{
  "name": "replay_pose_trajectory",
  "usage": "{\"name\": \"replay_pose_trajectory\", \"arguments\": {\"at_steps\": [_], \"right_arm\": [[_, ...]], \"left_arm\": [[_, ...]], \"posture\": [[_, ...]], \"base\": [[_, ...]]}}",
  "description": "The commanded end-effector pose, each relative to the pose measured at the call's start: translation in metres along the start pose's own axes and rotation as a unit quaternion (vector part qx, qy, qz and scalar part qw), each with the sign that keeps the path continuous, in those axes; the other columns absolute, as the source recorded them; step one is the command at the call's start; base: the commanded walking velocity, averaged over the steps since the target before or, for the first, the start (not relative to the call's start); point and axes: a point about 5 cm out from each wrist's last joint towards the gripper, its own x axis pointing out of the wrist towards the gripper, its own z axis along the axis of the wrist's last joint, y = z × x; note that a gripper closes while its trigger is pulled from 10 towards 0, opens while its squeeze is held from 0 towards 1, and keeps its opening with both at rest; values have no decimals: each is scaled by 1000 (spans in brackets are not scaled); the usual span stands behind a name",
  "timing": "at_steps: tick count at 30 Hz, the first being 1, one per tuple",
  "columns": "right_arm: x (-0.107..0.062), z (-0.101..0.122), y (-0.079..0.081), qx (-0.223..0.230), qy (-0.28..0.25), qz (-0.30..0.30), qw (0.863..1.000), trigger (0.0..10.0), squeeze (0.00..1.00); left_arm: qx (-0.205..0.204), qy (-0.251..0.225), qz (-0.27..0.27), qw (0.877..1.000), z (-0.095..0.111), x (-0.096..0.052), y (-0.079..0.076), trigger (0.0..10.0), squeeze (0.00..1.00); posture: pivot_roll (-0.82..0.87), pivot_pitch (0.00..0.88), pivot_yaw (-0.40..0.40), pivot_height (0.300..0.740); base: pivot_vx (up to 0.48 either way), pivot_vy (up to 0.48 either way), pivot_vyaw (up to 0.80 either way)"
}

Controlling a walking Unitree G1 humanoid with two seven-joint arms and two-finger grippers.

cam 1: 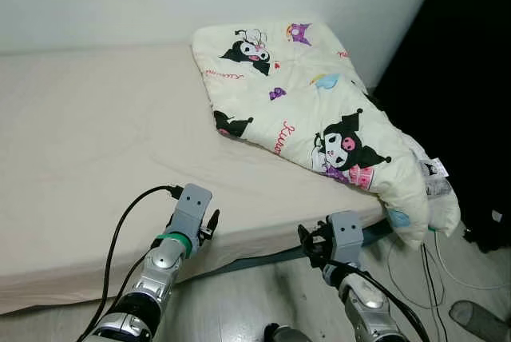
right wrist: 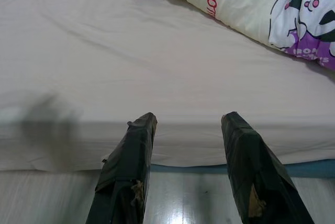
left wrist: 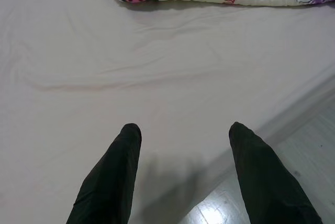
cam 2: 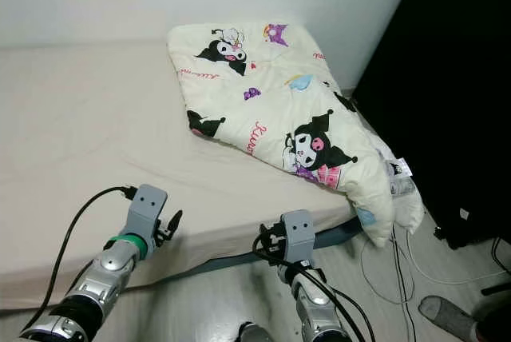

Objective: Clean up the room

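A: What do the arms look like?
B: Both are silver metal tubes with dark joint bands. Each ends in a grey box-shaped wrist block.

A: Any markings?
B: The left arm (cam 1: 164, 266) has a green ring just below its wrist block. A thick black cable (cam 1: 120, 234) loops out at nine o'clock from that block and plugs into its top edge.

A: And the right arm (cam 1: 359, 294)?
B: Black wires bunch around its wrist block and trail down the forearm.

A: The fingers?
B: Long, black, tapering. The left fingers (left wrist: 112, 177) look smooth and matte. The right fingers (right wrist: 128, 171) are wrapped in black tape, frayed with tan patches.
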Motion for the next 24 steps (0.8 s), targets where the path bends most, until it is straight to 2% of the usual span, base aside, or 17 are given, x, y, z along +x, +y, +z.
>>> {"name": "replay_pose_trajectory", "arguments": {"at_steps": [1,13,24], "right_arm": [[-4,-6,-1,3,13,-2,1000,10000,0],[-5,-7,-1,1,15,-1,1000,10000,0],[-5,-8,-1,-1,16,0,1000,10000,0]], "left_arm": [[5,17,-9,1000,-9,-3,-5,10000,0],[5,18,-9,1000,-10,-4,-5,10000,0],[5,20,-9,1000,-11,-4,-6,10000,0]], "posture": [[-23,53,52,740],[-25,51,50,740],[-27,50,49,740]], "base": [[0,-480,0],[0,-480,0],[0,-303,0]]}}
